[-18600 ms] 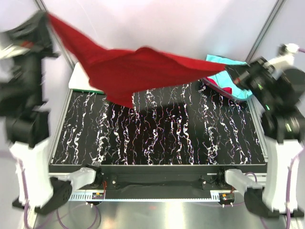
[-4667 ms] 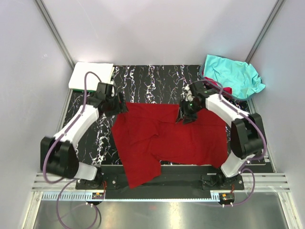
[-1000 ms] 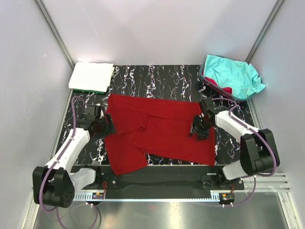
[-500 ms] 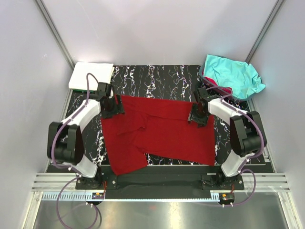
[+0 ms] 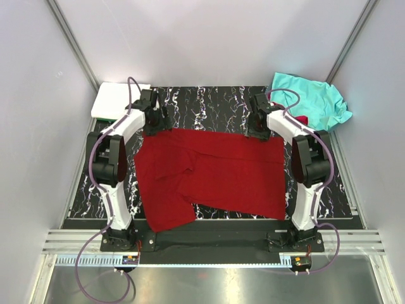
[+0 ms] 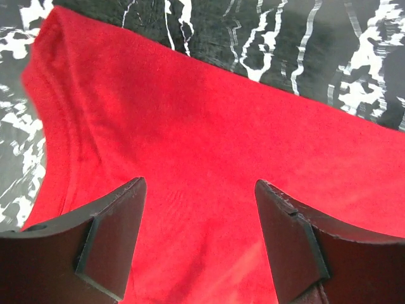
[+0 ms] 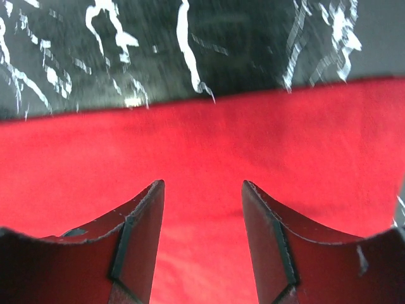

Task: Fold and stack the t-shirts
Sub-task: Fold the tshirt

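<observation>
Two arms reach to the far edge of a dark red t-shirt (image 5: 215, 174) spread mid-frame on the black marbled mat (image 5: 209, 101). The left gripper (image 5: 154, 120), jaws apart, hangs over its upper-left corner; the right gripper (image 5: 258, 125), likewise spread, hangs over its upper-right. A crumpled turquoise t-shirt (image 5: 311, 101) lies upper right, a white folded t-shirt (image 5: 116, 100) upper left.

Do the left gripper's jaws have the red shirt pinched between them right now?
No, the left gripper has its jaws spread wide above the flat dark red shirt.
</observation>
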Robot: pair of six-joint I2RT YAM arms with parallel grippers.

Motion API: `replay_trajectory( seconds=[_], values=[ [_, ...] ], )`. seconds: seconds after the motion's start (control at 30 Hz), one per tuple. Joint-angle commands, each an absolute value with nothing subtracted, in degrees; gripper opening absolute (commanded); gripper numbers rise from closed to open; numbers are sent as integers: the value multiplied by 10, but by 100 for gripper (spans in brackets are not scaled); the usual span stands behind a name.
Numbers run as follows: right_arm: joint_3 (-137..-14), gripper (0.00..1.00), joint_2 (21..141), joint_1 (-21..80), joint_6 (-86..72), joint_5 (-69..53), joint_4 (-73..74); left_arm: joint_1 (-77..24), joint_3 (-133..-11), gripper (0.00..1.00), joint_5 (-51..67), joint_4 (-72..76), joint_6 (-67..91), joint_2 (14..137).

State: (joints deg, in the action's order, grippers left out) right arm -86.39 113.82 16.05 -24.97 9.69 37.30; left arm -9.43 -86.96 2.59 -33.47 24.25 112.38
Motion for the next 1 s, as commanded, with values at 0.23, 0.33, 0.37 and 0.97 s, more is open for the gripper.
replay_trajectory(
  seconds=[0.23,0.33,0.37,0.97],
  values=[
    [-979,59,1263,156,-217,110,350,-65,-991,74,42,-345,287,1261],
    [-1018,59,1298,156,-211,107,353,-52,-1035,74,56,-353,289,1296],
    [-1040,59,1316,155,-209,106,354,-48,-1055,74,66,-352,287,1303],
    [-1226,63,1283,152,-162,144,514,-77,-956,74,67,-317,278,1102]
  ],
)
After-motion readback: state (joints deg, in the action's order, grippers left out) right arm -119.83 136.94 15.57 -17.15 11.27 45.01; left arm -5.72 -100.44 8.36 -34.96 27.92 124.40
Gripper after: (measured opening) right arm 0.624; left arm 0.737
